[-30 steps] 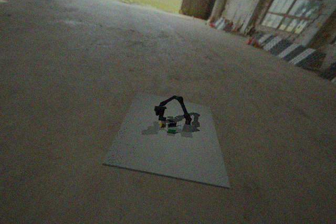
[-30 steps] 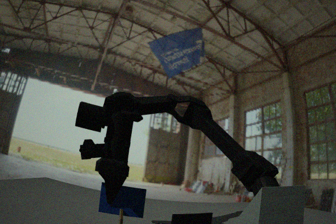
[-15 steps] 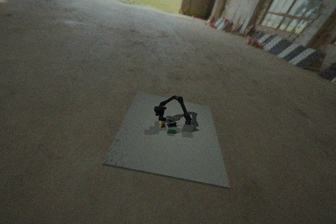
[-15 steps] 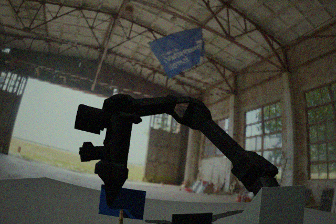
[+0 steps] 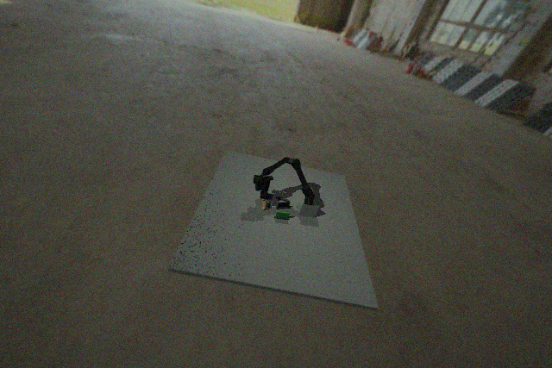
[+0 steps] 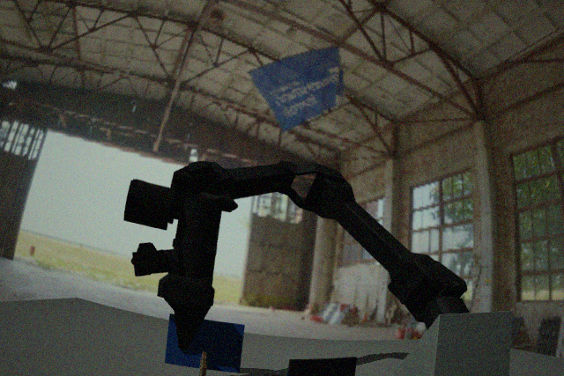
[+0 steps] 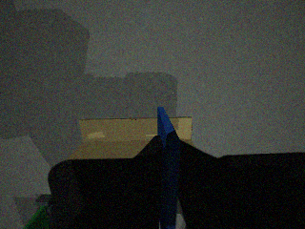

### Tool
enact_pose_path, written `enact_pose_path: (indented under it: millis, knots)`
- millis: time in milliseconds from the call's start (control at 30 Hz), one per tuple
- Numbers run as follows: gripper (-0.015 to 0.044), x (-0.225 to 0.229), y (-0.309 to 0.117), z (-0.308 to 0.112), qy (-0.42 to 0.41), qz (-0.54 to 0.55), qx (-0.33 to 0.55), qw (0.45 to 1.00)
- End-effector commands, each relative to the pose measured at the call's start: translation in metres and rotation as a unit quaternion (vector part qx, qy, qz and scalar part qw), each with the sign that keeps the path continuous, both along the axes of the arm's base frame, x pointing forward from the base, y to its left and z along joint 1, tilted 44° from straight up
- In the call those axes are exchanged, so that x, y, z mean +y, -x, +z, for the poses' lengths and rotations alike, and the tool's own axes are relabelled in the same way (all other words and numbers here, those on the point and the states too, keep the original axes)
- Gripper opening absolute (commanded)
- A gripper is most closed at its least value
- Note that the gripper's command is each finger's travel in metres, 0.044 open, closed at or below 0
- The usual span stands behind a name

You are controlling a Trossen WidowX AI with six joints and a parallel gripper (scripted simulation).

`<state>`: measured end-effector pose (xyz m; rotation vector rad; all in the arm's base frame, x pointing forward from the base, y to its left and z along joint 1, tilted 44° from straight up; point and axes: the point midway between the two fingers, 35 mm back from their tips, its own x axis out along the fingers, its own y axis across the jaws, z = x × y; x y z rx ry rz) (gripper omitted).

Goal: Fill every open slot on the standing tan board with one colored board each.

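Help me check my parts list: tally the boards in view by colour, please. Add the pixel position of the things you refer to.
Blue board point(image 5: 269, 197) point(image 6: 223, 345) point(image 7: 170, 196): 1
Tan board point(image 5: 266, 204) point(image 6: 204, 364) point(image 7: 121, 131): 1
Green board point(image 5: 282, 215) point(image 7: 38, 219): 1
Total: 3

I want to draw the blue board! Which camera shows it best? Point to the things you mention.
The exterior view: the blue board's point(image 6: 223, 345) point(image 7: 164, 126) wide face shows there, partly behind the end effector point(image 6: 184, 348). The wrist view shows mostly its thin edge. The top view shows only a tiny, dark bit.
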<state>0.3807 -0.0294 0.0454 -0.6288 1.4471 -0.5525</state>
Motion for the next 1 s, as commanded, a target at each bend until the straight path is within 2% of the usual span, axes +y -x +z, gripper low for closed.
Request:
enact_pose_path:
  millis: [0,967]
  knots:
    - [0.0,-0.0016,0.0005,-0.002,0.001,0.001,0.002,1.0]
    - [0.0,-0.0021,-0.0001,-0.0032,0.002,0.005,0.006,1.0]
